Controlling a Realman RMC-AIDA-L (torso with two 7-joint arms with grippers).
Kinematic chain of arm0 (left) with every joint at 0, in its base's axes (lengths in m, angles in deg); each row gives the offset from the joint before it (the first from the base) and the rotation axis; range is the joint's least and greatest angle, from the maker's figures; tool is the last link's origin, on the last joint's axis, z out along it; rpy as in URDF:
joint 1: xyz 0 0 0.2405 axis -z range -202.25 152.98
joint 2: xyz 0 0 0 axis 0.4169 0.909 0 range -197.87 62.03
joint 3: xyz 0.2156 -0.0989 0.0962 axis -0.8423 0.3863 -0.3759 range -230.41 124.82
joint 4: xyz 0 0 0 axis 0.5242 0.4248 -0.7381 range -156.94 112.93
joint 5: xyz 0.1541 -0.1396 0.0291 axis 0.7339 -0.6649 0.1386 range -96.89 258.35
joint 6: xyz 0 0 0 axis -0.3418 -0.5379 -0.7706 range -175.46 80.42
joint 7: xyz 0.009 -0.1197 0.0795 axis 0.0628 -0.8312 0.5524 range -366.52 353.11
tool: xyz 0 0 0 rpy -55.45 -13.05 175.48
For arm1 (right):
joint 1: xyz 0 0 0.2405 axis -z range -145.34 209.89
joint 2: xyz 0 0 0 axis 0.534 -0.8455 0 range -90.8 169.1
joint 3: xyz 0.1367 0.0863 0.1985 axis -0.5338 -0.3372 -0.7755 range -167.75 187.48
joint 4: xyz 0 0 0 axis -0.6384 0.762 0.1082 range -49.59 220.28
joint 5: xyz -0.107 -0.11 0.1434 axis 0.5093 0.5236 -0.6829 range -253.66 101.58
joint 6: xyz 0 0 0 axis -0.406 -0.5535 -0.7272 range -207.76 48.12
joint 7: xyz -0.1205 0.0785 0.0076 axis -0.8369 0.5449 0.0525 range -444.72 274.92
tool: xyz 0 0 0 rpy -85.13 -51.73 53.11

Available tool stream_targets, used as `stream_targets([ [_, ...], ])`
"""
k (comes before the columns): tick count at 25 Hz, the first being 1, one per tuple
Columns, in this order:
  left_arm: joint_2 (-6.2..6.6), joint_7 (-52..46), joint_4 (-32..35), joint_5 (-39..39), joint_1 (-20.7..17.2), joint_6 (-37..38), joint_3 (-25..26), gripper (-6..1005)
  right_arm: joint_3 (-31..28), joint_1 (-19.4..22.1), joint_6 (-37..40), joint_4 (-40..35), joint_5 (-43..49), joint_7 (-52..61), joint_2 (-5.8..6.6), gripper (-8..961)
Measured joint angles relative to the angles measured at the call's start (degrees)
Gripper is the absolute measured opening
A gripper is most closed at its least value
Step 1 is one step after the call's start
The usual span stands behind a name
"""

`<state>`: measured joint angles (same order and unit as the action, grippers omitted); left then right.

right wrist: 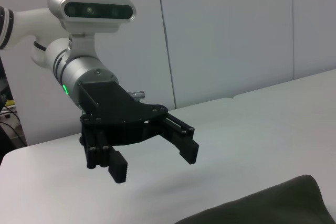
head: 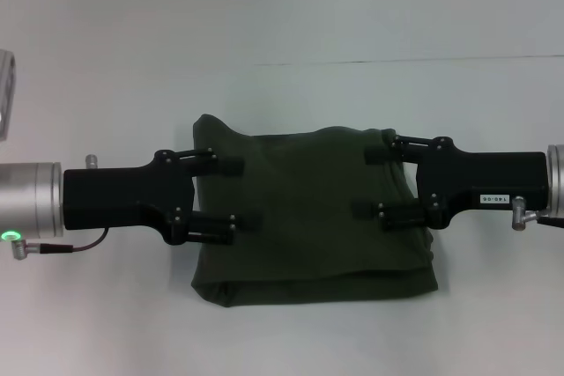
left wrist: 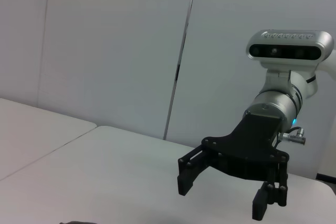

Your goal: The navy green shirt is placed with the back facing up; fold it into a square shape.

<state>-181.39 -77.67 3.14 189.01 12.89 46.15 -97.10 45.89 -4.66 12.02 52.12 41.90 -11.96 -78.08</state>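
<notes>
Both grippers spread over shirt edges

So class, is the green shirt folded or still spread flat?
Folded. The navy green shirt lies as a compact, roughly square bundle with doubled layers along its near edge and no sleeves sticking out.

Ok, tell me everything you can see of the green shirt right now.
The navy green shirt is dark olive, soft matte cloth, plain on the side facing up, no lettering showing. It lies on the white table, already folded into a rough rectangle with doubled layers along its near edge and a rumpled far-left corner. The left gripper and right gripper, both open, overlap its side edges; whether they touch it is unclear.
</notes>
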Motion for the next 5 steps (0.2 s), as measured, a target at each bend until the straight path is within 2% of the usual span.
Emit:
stream_targets([
  [5,-0.29,0.0,-0.1,0.0,0.3,0.2,0.0,873,-0.1,0.1,-0.4,0.0,0.0,0.0,0.02,927],
])
